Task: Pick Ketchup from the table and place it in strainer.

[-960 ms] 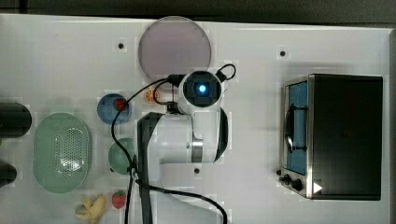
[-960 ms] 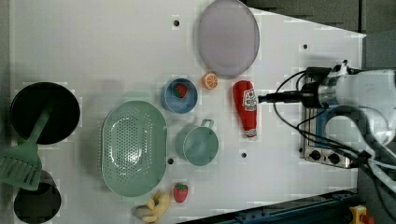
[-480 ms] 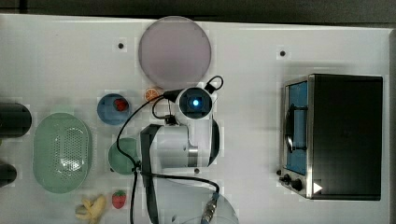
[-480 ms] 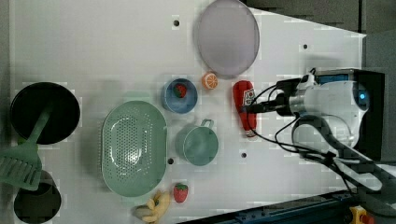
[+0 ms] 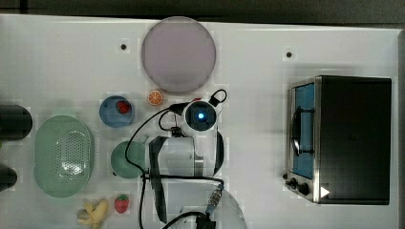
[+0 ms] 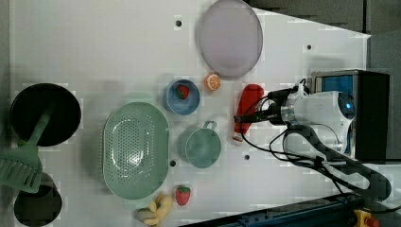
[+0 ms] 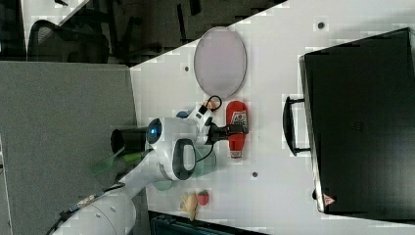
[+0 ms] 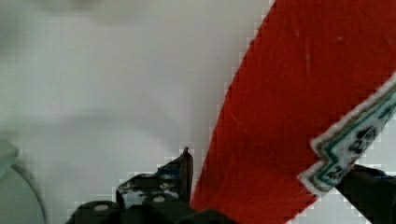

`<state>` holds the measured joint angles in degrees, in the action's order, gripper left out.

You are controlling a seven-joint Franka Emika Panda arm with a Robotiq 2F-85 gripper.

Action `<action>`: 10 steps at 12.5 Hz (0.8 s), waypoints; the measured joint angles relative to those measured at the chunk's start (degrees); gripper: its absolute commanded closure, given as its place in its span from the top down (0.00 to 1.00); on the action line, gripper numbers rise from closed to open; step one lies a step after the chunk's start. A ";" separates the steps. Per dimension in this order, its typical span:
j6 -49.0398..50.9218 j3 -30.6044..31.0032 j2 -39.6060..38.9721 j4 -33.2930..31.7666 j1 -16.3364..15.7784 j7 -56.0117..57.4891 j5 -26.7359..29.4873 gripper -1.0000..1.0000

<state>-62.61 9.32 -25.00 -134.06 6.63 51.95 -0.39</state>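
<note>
The ketchup point(image 6: 247, 109) is a slim red bottle lying flat on the white table, its whitish cap toward the green mug point(image 6: 202, 146). My gripper point(image 6: 252, 117) is low over the bottle's middle and stands open, one finger on each side. In the wrist view the red body point(image 8: 289, 116) lies between a dark fingertip point(image 8: 182, 170) and the other at the frame's edge. In the right view the gripper point(image 7: 240, 129) sits across the ketchup point(image 7: 237, 117). The strainer point(image 6: 135, 149), a large pale green perforated oval, rests at the left view's left, beyond the mug. In the top view the wrist hides the bottle.
A purple plate point(image 5: 178, 53), an orange slice point(image 5: 154, 98) and a blue bowl point(image 5: 111, 114) holding a strawberry lie near the ketchup. A toaster oven point(image 5: 344, 138) stands at the top view's right. A banana point(image 5: 93, 213) and a strawberry point(image 5: 122, 202) sit by the strainer point(image 5: 62, 155).
The arm has swung over the ketchup and come down, so the open fingers now flank the bottle. The bottle has turned a little, but the other objects have not moved.
</note>
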 measured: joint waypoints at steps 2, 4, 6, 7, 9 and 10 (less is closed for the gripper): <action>-0.90 -0.08 0.15 0.00 0.00 0.48 -0.31 1.00; -1.51 0.04 0.20 0.11 -0.05 0.84 -0.28 0.96; -2.41 0.07 -0.25 0.67 -0.20 0.90 0.04 0.72; -2.46 -0.09 -0.43 0.90 -0.32 0.92 -0.09 0.61; -2.29 -0.13 0.28 0.78 -0.22 0.92 -0.17 0.61; -2.35 -0.08 0.81 0.67 -0.17 0.92 -0.12 0.61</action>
<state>-64.96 9.23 -24.19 -133.39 6.46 52.88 -0.51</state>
